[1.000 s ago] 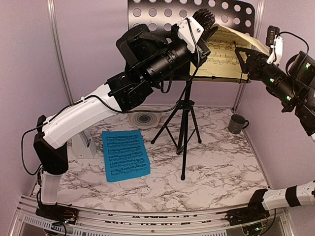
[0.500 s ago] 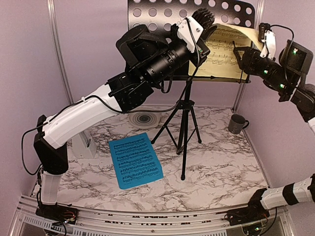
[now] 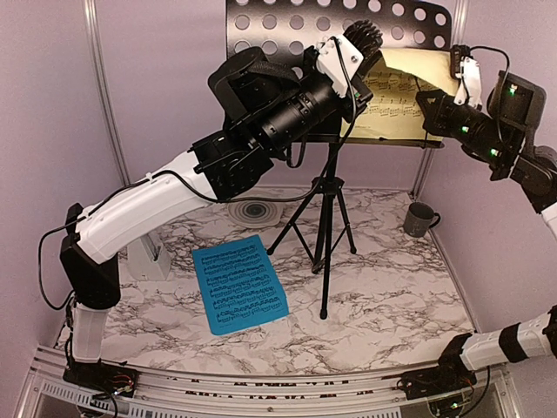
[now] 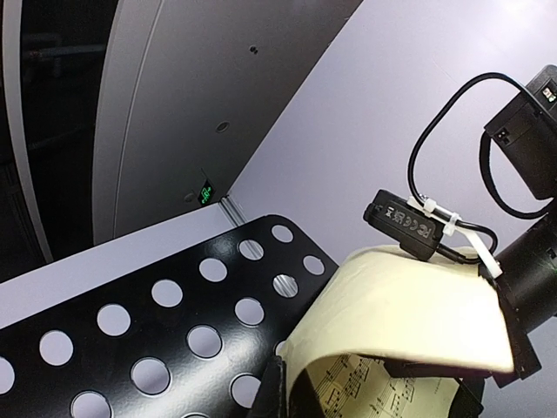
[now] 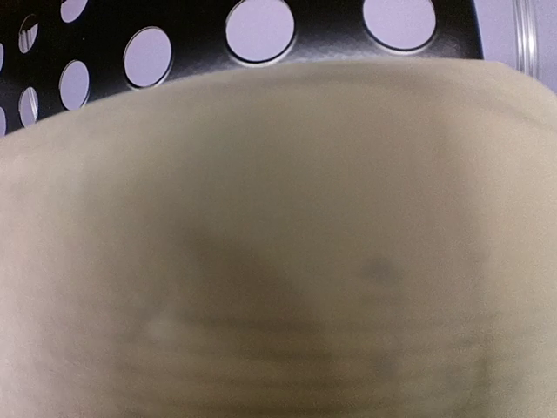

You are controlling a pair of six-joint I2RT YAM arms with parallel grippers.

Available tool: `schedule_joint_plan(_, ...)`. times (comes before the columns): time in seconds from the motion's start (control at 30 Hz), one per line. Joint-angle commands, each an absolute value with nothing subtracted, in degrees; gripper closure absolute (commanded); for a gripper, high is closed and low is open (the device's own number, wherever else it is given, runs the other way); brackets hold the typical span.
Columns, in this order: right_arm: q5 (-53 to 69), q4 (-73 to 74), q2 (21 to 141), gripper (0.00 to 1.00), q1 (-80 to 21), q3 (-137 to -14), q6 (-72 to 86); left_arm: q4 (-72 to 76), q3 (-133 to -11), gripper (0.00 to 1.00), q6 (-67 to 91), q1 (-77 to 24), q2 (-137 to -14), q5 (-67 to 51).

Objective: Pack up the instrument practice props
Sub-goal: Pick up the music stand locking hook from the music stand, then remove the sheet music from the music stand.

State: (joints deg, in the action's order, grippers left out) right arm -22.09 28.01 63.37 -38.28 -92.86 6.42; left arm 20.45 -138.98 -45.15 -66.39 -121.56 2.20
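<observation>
Top external view, nearest first: my 2 arm bases sit at the front edge of the table (image 3: 392,322). Just beyond them the blue sheet-music page (image 3: 241,285) lies flat on the marble top, left of centre and a little askew, touching nothing else.

Right of it stands the music stand (image 3: 326,218), upright on 3 spread legs, its front foot near the blue page but apart from it. Behind my left arm, at the left, a small pale shape that I take for the metronome (image 3: 146,258) stands on the table, half hidden. A round disc (image 3: 255,210) with rings lies further back, beside the stand's rear legs.

The only container is the dark mug (image 3: 419,219), upright near the back right corner with its handle to the right. Its inside is in shadow, so I cannot tell whether it holds anything.

Higher and farther back, the stand's hole-punched desk carries the yellow sheet-music page (image 3: 396,91) on its lower ledge. My left gripper (image 3: 363,37) is up at the desk by the page's left top corner, jaws fully closed. They pinch that corner of the page. My right gripper (image 3: 426,97) is at the page's right edge; it is nearly closed, but I cannot tell whether it has the paper.

Left wrist view shows the yellow page (image 4: 409,305) curling forward off the stand (image 4: 130,348). Right wrist view is almost filled by the blurred page (image 5: 278,244), with the stand (image 5: 331,35) behind it.
</observation>
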Motion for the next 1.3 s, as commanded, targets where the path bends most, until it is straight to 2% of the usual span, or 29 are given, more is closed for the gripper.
schedule_joint_plan(0.0, -21.56, 24.2, 60.78, 1.0, -37.97, -90.68, 5.9, 22.4, -139.24, 1.0, -45.04, -66.71, -118.69, 4.63)
schedule_joint_plan(0.5, -19.7, 12.45, 58.24, 1.0, -37.88, -82.92, 0.65, 20.18, -140.26, 1.0, -44.83, -67.16, -117.02, 10.0)
schedule_joint_plan(0.97, -20.61, 11.48, 58.25, 1.0, -37.8, -82.4, 0.58, 18.19, -132.19, 1.0, -41.66, -69.01, -108.18, 13.4)
schedule_joint_plan(1.27, -21.0, 11.98, 58.07, 1.0, -37.81, -82.14, 0.55, 10.52, -125.47, 1.0, -37.16, -70.55, -99.64, 15.64)
